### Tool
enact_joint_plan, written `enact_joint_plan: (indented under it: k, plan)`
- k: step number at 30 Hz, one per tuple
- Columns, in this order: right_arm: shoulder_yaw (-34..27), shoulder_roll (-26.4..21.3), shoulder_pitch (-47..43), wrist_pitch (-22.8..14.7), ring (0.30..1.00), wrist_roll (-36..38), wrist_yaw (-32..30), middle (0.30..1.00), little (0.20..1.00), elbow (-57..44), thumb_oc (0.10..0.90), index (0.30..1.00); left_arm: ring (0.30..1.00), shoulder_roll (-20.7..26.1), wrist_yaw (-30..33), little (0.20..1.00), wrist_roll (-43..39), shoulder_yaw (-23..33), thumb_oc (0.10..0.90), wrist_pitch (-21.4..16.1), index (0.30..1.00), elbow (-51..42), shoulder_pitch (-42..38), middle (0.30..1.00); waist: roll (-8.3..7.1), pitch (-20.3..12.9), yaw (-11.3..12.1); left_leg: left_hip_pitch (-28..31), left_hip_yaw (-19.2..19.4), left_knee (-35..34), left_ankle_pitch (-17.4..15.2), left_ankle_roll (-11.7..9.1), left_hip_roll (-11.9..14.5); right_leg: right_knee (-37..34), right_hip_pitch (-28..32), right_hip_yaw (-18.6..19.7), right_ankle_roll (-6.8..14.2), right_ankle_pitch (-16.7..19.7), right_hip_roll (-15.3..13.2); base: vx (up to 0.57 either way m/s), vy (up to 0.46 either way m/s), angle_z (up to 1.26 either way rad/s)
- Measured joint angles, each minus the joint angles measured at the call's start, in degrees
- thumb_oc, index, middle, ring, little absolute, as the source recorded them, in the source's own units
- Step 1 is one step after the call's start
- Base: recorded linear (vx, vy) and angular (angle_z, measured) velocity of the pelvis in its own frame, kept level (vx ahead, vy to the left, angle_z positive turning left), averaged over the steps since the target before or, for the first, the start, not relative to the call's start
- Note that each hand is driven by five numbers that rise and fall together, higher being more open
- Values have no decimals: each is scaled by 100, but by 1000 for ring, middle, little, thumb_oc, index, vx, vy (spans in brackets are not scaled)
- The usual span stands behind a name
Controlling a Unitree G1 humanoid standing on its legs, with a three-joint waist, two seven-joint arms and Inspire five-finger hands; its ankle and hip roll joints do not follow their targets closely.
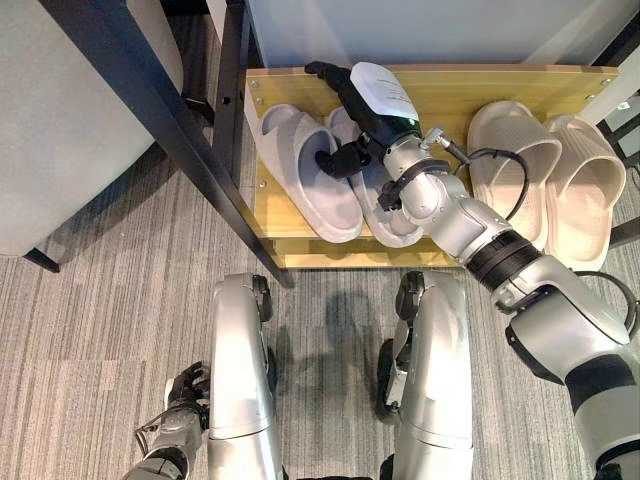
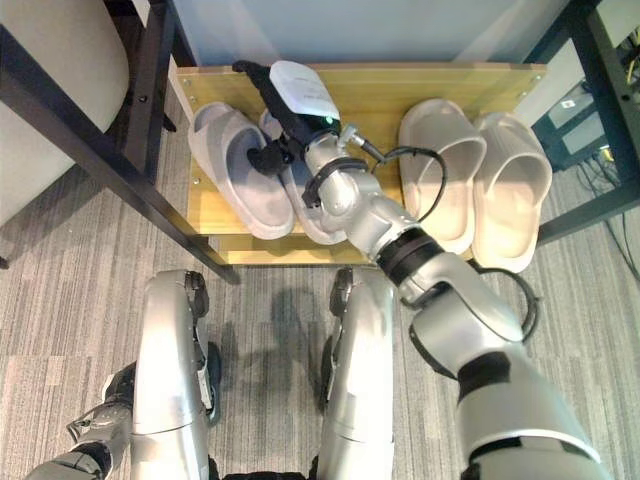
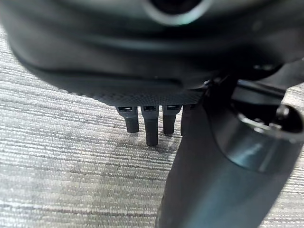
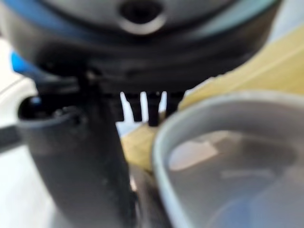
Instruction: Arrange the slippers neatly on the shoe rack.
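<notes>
Bright, even light; right wrist view blurred.

Grey striped carpet underfoot. Pale upholstered seat at left, crossed by a black diagonal frame bar. Light wall panel behind the rack. At far right, black table legs, a grey box and wires on the floor.

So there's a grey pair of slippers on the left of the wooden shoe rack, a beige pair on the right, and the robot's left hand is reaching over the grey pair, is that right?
Not quite: the right hand reaches over the grey pair, as the left eye view shows. The left hand hangs low over the carpet. The rest holds: grey pair left, beige pair right, on the wooden shoe rack.
</notes>
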Motion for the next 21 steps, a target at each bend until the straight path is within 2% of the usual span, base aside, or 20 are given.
enact_joint_plan:
  k: [4, 10, 13, 17, 21]
  plan:
    - [-177, -73, 182, -16, 900, 404, 6, 900, 900, -452, 800, 900, 900, -3, 74, 900, 2, 0, 800, 76, 900, -11, -3, 900, 0, 0, -44, -1, -8, -3, 0, 0, 3, 0, -7, -6, 1, -1, 12, 0, 0, 0]
    - [-310, -326, 202, -9, 900, 417, 5, 900, 900, -1198, 800, 900, 900, -2, 86, 900, 3, 9, 800, 107, 900, -14, -24, 900, 0, 0, -53, -7, -8, -12, -1, -1, 9, -13, -11, -11, 4, -3, 13, 0, 0, 0]
    - [-411, -548, 218, -14, 900, 325, 2, 900, 900, -1914, 800, 900, 900, -2, 87, 900, 6, 73, 800, 116, 900, -13, -17, 900, -1, 0, -64, -22, -10, -13, -2, -3, 9, -22, -16, -15, 8, -4, 14, 0, 0, 0]
    - [-891, -763, 476, -129, 900, 210, -17, 900, 900, -2771, 800, 900, 900, -7, 88, 900, 37, 232, 800, 125, 900, -25, -23, 900, -4, 0, -83, -49, -11, -11, -2, -3, 6, -30, -30, -16, 9, -5, 10, 0, 0, 0]
    - [-1802, -889, 1515, -239, 900, 20, -93, 900, 900, -3432, 800, 900, 900, -1, 95, 900, 62, 296, 800, 137, 900, -45, -1, 900, -17, -1, -126, -53, -12, -18, -5, -3, 11, -68, -13, -25, 27, -12, 7, 0, 0, 0]
